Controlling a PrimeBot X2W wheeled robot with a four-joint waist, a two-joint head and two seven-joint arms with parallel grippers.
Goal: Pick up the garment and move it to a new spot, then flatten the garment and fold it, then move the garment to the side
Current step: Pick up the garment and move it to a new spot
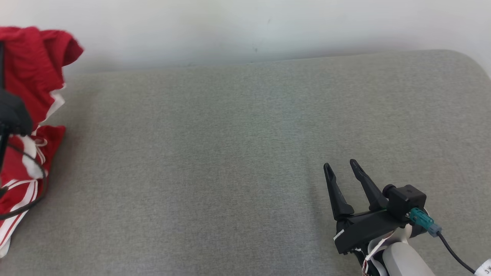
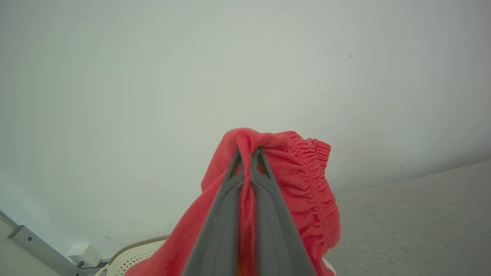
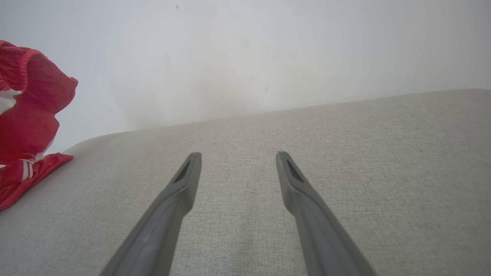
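A: Where is the red garment point(image 1: 30, 65)?
B: At the far left, held up, its lower end on the grey cushion point(image 1: 230, 134), clenched in the left pincer point(image 2: 248, 153).
A: And the right pincer point(image 1: 340, 165)?
B: Released, empty, near right.

On the grey fabric surface point(image 1: 245, 153), the red garment point(image 1: 34, 65) rests partly at the left edge.

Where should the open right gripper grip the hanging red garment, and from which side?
Probably the gathered elastic waistband of the red garment, next to the left gripper, approached from the robot's right. That edge hangs free and raised, facing the right gripper, while the striped lower part lies bunched on the grey surface.
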